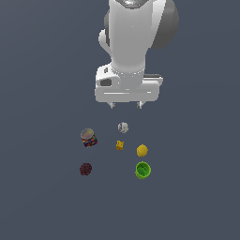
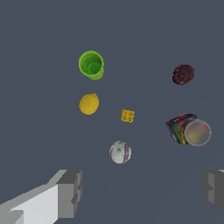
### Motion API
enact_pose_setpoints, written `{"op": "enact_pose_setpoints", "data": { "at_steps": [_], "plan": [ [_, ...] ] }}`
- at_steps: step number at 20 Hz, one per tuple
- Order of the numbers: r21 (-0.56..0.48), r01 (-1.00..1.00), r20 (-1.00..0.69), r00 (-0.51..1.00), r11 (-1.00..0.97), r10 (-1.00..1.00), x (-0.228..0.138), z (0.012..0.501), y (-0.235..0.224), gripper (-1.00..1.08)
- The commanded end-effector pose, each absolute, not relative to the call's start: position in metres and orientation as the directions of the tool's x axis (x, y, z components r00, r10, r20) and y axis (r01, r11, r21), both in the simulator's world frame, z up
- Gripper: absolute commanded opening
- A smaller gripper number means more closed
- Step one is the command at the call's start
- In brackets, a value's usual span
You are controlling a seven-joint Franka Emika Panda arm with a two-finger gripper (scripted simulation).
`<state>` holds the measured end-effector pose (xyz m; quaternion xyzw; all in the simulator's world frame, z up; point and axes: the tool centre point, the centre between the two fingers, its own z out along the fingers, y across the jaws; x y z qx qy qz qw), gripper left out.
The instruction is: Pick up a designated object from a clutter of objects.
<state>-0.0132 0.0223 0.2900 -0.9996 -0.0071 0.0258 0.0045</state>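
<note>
the white arm hangs over a plain dark grey-blue surface [image 1: 37, 197], its pincer [image 1: 125, 105] pointing down with both short fingertips spread wide and nothing between them; in the wrist view the two grey fingers [image 2: 70, 192] stand far apart at the edges of the frame, gripping nothing. the whitish-grey mottled ball [image 1: 123, 127] rests on the surface just past the fingertips in the exterior view, apart from them and untouched; in the wrist view the same ball [image 2: 120, 152] shows faint purple streaks on its pale skin and lies between the lines of the two fingers but ahead of them. taking this ball as landmark: the tiny yellow-orange figure [image 1: 120, 145] lies near it, on the side away from the arm; the yellow ball [image 1: 142, 150] lies a little farther out, toward the exterior view's right; the green cup [image 1: 143, 169] stands just beyond the yellow ball, mouth upward, farthest from the landmark on that side; the multicoloured can [image 1: 88, 137] stands upright toward the exterior view's left, its pale round end turned upward; the dark maroon ball [image 1: 85, 168] lies beyond the can, well apart from the landmark. no two of the six things touch.
</note>
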Motion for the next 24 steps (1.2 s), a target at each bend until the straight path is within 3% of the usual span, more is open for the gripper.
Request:
{"op": "enact_pose_setpoints", "data": {
  "at_steps": [1,10,24],
  "plan": [
    [-0.009,0.014,-0.051,0.999,-1.000,0.015,-0.013,0.290,0.022,1.00],
    [-0.004,0.065,-0.059,0.996,-0.998,0.065,-0.010,0.285,0.052,1.00],
    [-0.002,0.010,-0.051,0.999,-1.000,0.010,-0.015,0.252,0.046,1.00]
  ]
}}
